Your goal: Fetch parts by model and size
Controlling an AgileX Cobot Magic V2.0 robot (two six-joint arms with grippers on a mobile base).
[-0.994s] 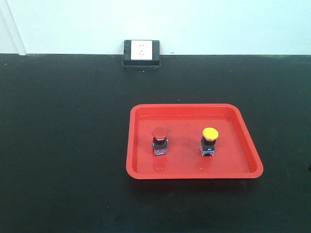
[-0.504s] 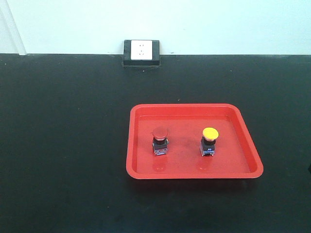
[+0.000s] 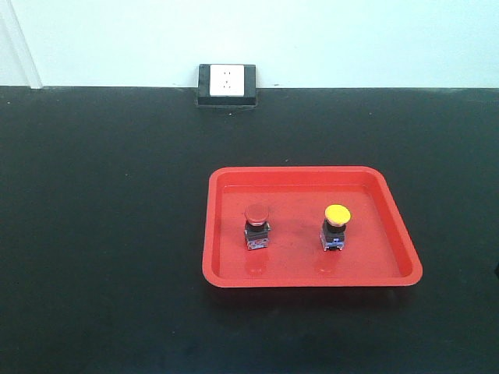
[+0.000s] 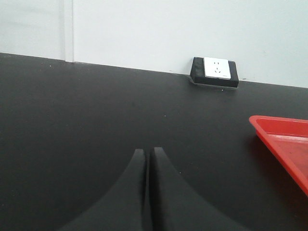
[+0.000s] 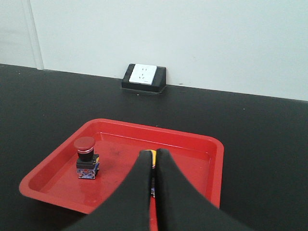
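- A red tray [image 3: 312, 276] lies on the black table [image 3: 101, 234], in front of and a little to the right of a wall socket [image 3: 227, 80] that sits at the table's far edge against the pale wall [image 3: 351, 39].
- The red-capped switch [image 3: 256, 227] stands upright inside the tray, in its left half, on a black body with a blue base.
- The yellow-capped switch [image 3: 335, 227] stands upright inside the tray as well, in its right half, level with the red-capped one and well apart from it.
- Neither switch touches the tray's rim; both rest on its flat floor.
- In the front view no arm shows over the tray.
- The left gripper [image 4: 146, 156] has its two dark fingers pressed together with only a thin seam between them and nothing held; it hangs over bare table to the left of the tray, whose corner [image 4: 284, 139] shows at the right edge of that wrist view, with the socket [image 4: 215, 71] beyond.
- The right gripper [image 5: 153, 159] is likewise closed, finger against finger, and holds nothing; it hangs on the near side of the tray [image 5: 48, 185], pointing across it toward the socket [image 5: 143, 76].
- In the right wrist view the red-capped switch [image 5: 85, 156] stands to the left of the fingers; a sliver of yellow [image 5: 152, 154] shows through the seam between the fingertips, with the rest of that switch hidden behind them.
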